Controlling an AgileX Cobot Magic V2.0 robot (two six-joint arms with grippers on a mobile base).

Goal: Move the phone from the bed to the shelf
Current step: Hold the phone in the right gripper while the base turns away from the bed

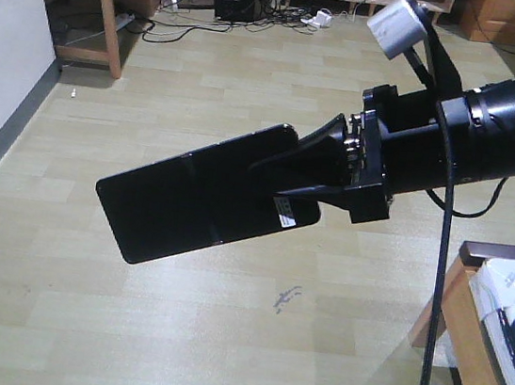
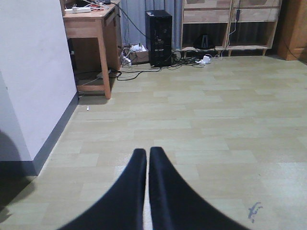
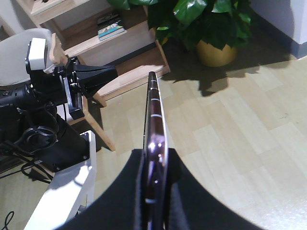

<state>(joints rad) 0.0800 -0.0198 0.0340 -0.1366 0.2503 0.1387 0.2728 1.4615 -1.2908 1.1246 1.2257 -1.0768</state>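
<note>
The right gripper (image 1: pixel 282 184) is pinching the phone (image 1: pixel 189 207) by one end, holding it in the air above the floor (image 1: pixel 172 333), at 9 o'clock from the bed (image 1: pixel 475 345). The left gripper (image 2: pixel 147 153) is pressing its fingers together, holding nothing.

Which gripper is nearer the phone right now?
Right. The right gripper is clamped on the phone; the left gripper is shut, empty, and apart from it.
</note>
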